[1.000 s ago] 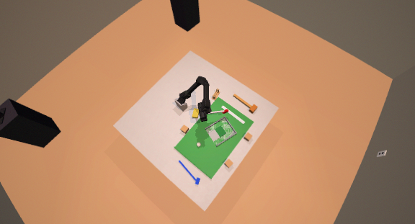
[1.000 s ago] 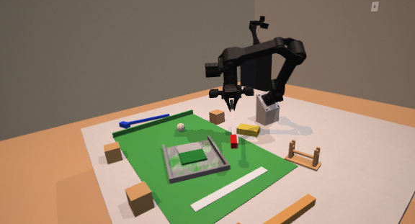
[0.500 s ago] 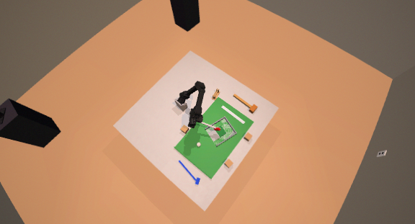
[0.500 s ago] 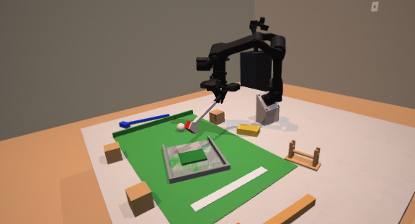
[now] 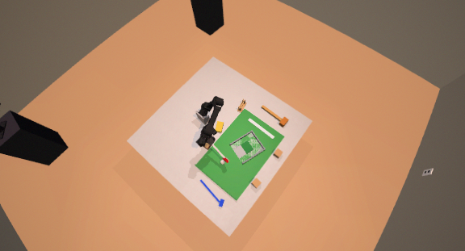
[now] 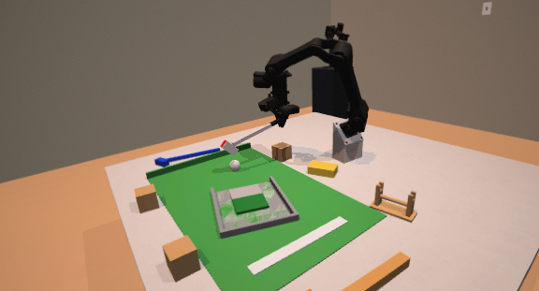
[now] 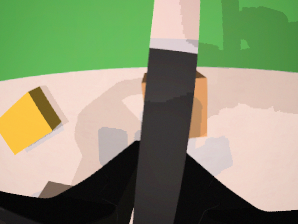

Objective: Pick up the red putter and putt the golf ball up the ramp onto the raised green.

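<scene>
My gripper (image 6: 282, 123) (image 5: 207, 145) (image 7: 154, 149) is shut on the grip of the red putter (image 6: 250, 136) (image 7: 172, 63). The shaft slants down over one corner of the green mat (image 6: 187, 189) (image 5: 238, 175) (image 7: 87, 30). The putter's red-and-grey head (image 6: 228, 147) (image 5: 226, 161) hangs a little above the mat, just behind the white golf ball (image 6: 235, 165) (image 5: 221, 161). The raised green (image 6: 250, 204) (image 5: 247, 148) sits in the middle of the mat, inside a grey ramped frame (image 6: 254, 225). The ball and the head do not show in the wrist view.
A blue putter (image 6: 187, 156) (image 5: 211, 192) lies along the mat's edge. A wooden putter (image 5: 274, 115) (image 6: 379, 273), a wooden rack (image 6: 395, 201) (image 5: 241, 105), a yellow block (image 6: 323, 168) (image 7: 27, 121) and brown blocks (image 6: 282, 152) (image 6: 147, 197) (image 6: 182, 257) surround the mat, and a white strip (image 6: 297, 245) lies on it.
</scene>
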### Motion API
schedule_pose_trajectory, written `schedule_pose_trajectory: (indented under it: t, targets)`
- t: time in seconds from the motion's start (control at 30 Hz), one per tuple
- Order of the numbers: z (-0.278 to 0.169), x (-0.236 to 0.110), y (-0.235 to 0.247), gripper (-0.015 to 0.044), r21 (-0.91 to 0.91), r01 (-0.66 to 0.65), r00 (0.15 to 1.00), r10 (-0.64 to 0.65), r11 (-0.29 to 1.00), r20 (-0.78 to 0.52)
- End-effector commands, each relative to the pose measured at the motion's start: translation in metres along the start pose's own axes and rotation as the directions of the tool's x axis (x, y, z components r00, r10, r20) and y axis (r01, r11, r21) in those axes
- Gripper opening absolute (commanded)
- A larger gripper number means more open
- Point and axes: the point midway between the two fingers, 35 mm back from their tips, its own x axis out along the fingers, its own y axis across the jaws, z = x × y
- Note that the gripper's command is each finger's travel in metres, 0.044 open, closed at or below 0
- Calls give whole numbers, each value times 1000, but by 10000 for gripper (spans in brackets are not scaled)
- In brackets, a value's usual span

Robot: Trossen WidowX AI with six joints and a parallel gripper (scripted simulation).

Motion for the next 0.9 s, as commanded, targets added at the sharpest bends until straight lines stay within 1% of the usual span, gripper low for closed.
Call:
schedule_pose_trajectory:
  t: [0.0,0.07,0.3,0.6,0.87]
  targets:
    - [-16,2,-30,0,152,4,1000,-4,988,0]
    - [-21,3,-37,0,194,3,1000,-3,981,-2]
    - [-21,6,-38,0,199,3,1000,-2,980,-2]
    - [-22,43,-38,0,198,2,1000,-1,980,-2]
    - [-22,49,-38,0,198,1,1000,-1,980,-2]
